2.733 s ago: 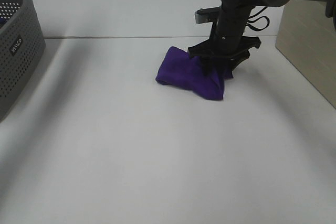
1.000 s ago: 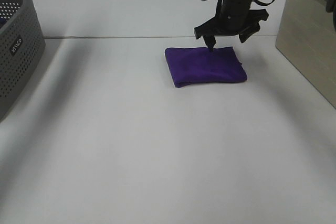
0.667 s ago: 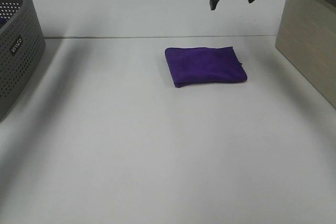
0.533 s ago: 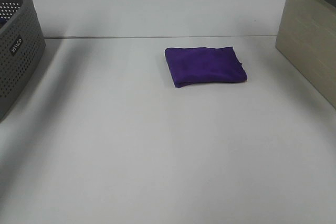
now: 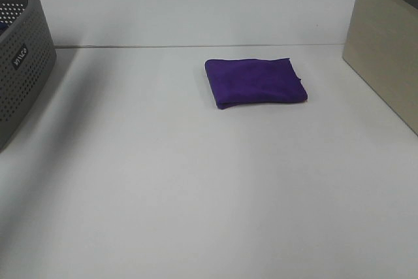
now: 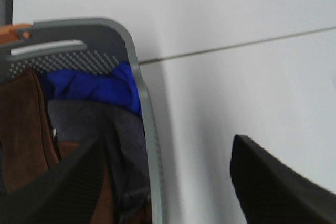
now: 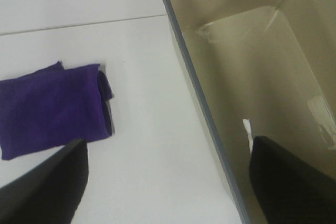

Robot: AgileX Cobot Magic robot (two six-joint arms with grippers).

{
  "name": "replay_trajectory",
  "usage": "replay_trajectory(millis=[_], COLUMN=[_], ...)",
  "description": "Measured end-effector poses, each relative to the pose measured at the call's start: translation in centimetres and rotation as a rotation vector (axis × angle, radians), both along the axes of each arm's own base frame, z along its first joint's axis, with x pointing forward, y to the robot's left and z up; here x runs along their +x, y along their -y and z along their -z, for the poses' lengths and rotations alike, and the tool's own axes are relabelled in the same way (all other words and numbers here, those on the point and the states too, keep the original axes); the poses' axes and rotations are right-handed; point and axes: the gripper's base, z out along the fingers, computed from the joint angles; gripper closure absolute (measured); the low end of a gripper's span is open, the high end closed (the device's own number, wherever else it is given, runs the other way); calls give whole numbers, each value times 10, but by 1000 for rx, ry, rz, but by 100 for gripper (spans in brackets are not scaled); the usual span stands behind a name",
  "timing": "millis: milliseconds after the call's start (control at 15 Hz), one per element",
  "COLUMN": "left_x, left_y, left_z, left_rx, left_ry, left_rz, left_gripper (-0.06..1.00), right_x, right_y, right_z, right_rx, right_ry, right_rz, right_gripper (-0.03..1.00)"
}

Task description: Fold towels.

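Observation:
A deep purple towel [image 5: 255, 82] lies folded into a flat rectangle on the white table, right of centre at the back. Neither gripper shows in the exterior high view. In the right wrist view the same towel [image 7: 52, 108] lies flat below my right gripper [image 7: 168, 182], which hangs high above the table, open, with nothing between its fingers. My left gripper [image 6: 168, 182] is open too and empty. It hovers over the rim of the grey basket [image 6: 137, 87].
The grey perforated basket [image 5: 19, 50] stands at the far left and holds blue [image 6: 89, 85], brown and dark grey cloths. A beige open-topped bin [image 5: 385, 57] stands at the right edge; its empty inside [image 7: 252, 77] shows in the right wrist view.
The right gripper let go of the towel, which now lies folded flat, then rose out of the exterior high view. The left gripper has also risen a little.

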Motion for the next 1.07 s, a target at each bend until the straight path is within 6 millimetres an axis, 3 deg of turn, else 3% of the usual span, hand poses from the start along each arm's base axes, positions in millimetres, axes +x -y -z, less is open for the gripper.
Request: replay_trajectory(millis=[133, 267, 400, 467, 533, 667, 800, 1000, 1067], left_x=[-50, -119, -196, -257, -268, -318, -355, -400, -405], left_y=[-2, -5, -8, -12, -13, -17, -18, -20, -20], left_z=[-11, -15, -20, -5, 2, 20, 38, 62, 67], left_rx=[-13, -21, -44, -34, -27, -21, -25, -31, -33], left_ry=[-51, -92, -65, -15, -9, 99, 189, 296, 306], left_rz=[-18, -36, -65, -71, -73, -75, -71, -74, -73], left_gripper=[31, 31, 31, 31, 31, 31, 31, 31, 31], right_x=[-56, -133, -206, -271, -287, -339, -371, -394, -396], right_y=[1, 1, 2, 2, 2, 4, 7, 10, 10], right_z=[-6, -9, 2, 24, 27, 56, 83, 115, 118], right_rx=[-5, 0, 0, 13, 16, 9, -26, -75, -80], right_ry=[-22, -5, 27, 81, 114, 208, 296, 366, 376], right_rz=[-5, -10, -9, 4, 6, 14, 30, 22, 17], right_gripper=[17, 17, 17, 17, 17, 17, 17, 17, 17])
